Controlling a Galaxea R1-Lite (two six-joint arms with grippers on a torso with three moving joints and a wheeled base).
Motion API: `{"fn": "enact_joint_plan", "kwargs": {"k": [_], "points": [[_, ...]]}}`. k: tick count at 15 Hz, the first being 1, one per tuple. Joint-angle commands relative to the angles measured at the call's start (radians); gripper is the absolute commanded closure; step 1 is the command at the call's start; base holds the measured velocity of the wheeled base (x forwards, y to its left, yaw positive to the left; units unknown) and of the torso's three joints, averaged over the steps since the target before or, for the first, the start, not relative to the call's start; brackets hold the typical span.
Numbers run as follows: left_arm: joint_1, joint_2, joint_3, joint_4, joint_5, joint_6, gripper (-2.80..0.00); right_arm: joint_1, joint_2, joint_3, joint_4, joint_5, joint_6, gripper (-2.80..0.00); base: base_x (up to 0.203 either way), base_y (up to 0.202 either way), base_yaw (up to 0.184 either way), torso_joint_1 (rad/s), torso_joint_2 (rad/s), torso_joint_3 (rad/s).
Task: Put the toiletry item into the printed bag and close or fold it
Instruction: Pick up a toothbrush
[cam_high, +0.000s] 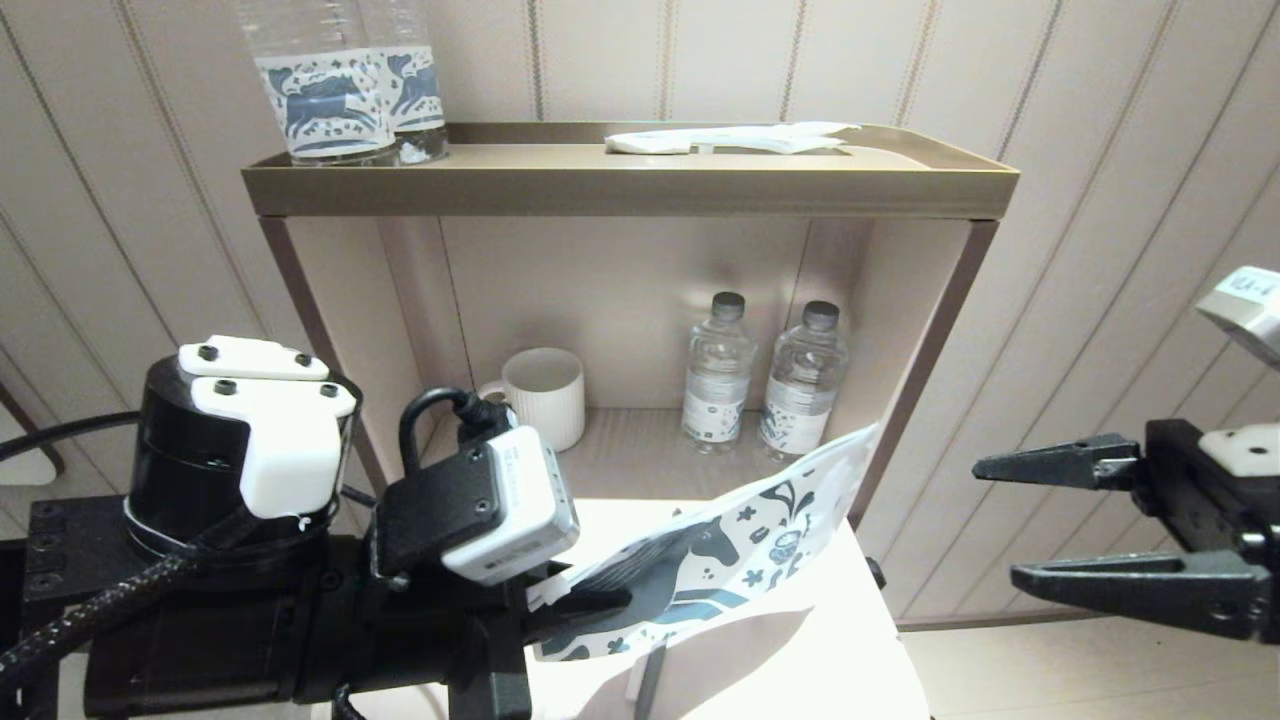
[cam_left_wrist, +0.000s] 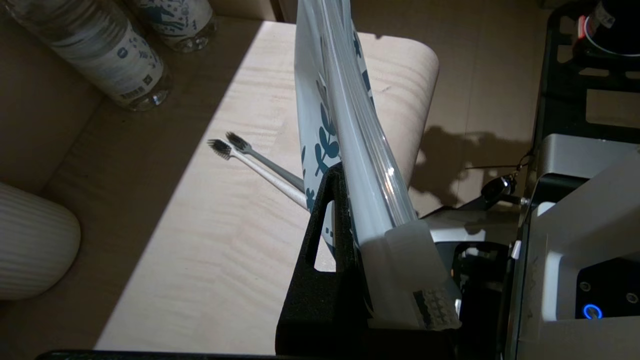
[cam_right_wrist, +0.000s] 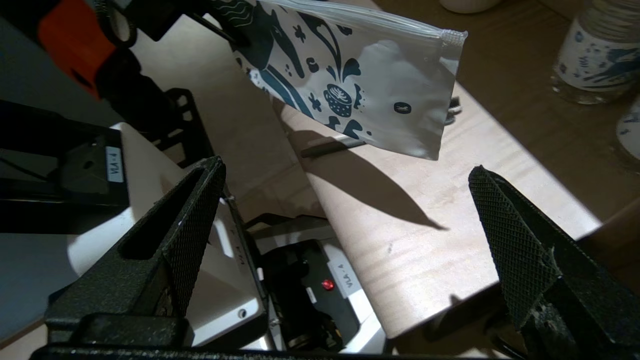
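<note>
The left gripper (cam_high: 585, 605) is pinching one end of the printed bag (cam_high: 740, 545) between closed fingers, holding it up off the pale table (cam_high: 860, 640) so that its length is slanting up and away toward the shelf unit (cam_high: 620, 185). Two toothbrushes are lying flat on the table beneath the bag, handles running under it and bristles pointing toward the water bottles (cam_high: 765, 375); they are not in the bag, which appears to be holding nothing. The right gripper (cam_high: 1010, 520) is hanging off to the right, beyond the table's edge, fingers spread wide and gripping nothing. It is the free hand, so gripping the other, raised end of the bag likely falls to it, reaching leftward.
</note>
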Motion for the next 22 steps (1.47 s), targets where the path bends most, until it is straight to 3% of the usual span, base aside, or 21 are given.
{"fn": "enact_joint_plan", "kwargs": {"k": [1,6,12,20,21,22], "points": [[0.027,-0.032,0.002,-0.001,-0.022,0.002,0.00,-0.040,0.041,0.019,-0.001,0.096,-0.004,-2.80,0.000,0.000,0.000,0.000,0.00,0.000],[0.027,-0.014,-0.012,0.003,-0.108,-0.025,0.00,0.010,0.146,0.017,-0.074,0.133,-0.006,-2.80,0.000,0.000,0.000,0.000,0.00,0.000],[0.026,-0.012,-0.026,0.049,-0.271,-0.064,0.00,0.029,0.211,-0.024,-0.115,0.133,-0.008,-2.80,0.000,0.000,0.000,0.000,0.00,0.000],[0.010,0.017,-0.056,0.051,-0.324,-0.065,0.00,0.130,0.216,-0.020,-0.116,0.126,-0.007,-2.80,0.000,0.000,0.000,0.000,0.00,0.000],[0.010,0.017,-0.055,0.050,-0.325,-0.065,0.00,0.134,0.216,-0.024,-0.116,0.124,-0.005,0.00,0.000,0.000,0.000,0.000,0.00,0.000],[0.010,0.018,-0.055,0.050,-0.328,-0.065,0.00,0.136,0.218,-0.033,-0.115,0.126,0.001,0.00,0.000,0.000,0.000,0.000,0.00,0.000]]}}
